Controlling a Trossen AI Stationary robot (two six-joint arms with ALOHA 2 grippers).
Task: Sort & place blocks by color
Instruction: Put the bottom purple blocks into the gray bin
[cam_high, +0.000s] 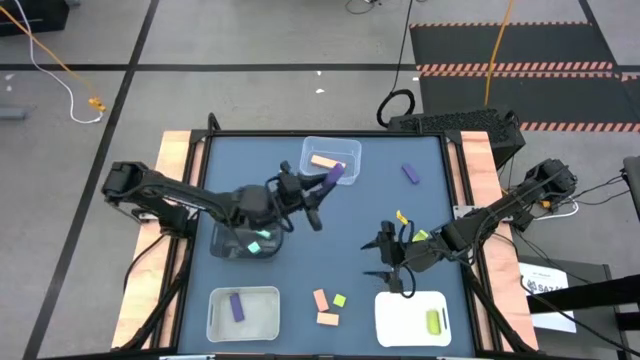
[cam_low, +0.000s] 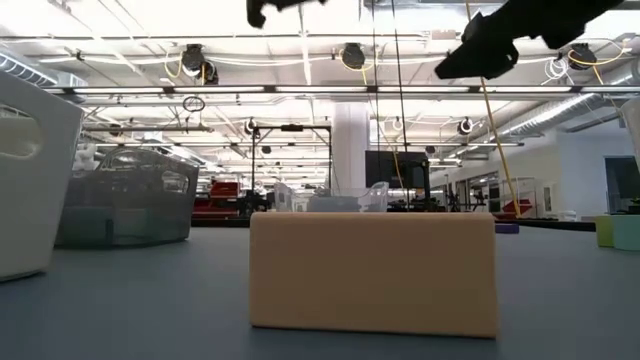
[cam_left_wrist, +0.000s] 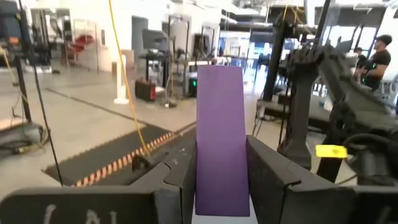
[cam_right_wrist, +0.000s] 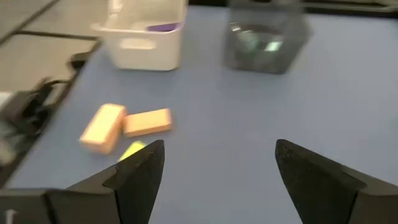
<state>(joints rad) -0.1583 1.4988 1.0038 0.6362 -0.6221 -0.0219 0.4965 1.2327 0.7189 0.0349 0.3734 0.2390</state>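
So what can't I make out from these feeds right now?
- High view: what lies in the dark bin, partly under the left arm.
- Low view: most of the table, behind the orange block.
- Left wrist view: the table, out of view as the camera faces the room.
- Right wrist view: the yellow-green block, partly behind a finger.

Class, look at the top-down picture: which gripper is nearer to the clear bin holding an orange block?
The left. The left gripper, shut on a purple block, is at the clear bin. The right gripper, fingers open, is well away, by the white bin.
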